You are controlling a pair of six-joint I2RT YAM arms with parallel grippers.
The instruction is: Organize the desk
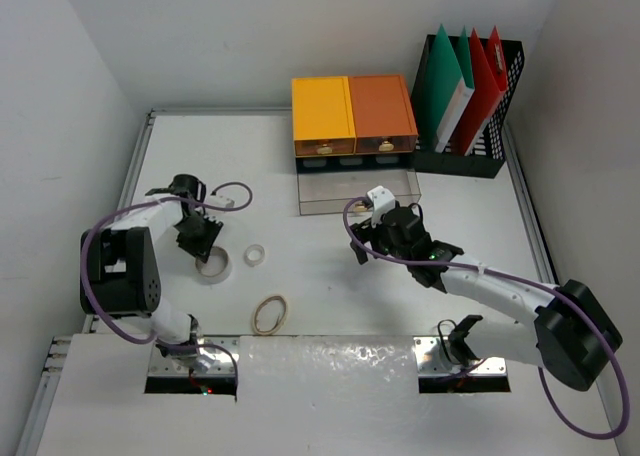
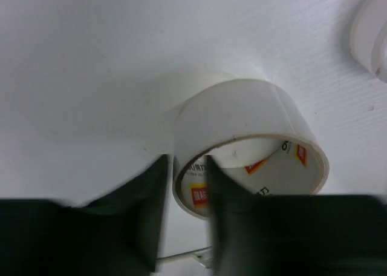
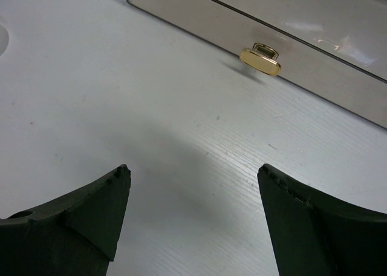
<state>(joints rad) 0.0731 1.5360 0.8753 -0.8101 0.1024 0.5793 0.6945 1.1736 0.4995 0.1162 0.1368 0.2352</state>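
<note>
- Jaws of the left gripper (image 1: 205, 244) sit over a tape roll (image 1: 212, 265) on the tabletop's (image 1: 330, 276) left side; the right gripper (image 1: 385, 238) is well away.
- Left wrist: jaws closing on the tape roll's near wall (one inside).
- Right wrist: jaws wide, empty, drawer knob (image 3: 260, 58) beyond.

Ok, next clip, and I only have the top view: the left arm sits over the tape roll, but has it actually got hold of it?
Observer: Not yet, by the left wrist view. The left jaws straddle the near wall of the tape roll, one inside the ring and one outside, still closing on it.
Reviewer: Is the roll lifted?
Observer: It looks to be resting on the desk; I see no gap under it.
Reviewer: And is the right arm holding anything?
Observer: No. Its wrist view shows the right jaws wide open and empty, aimed at the gold handle of the clear drawer.
</note>
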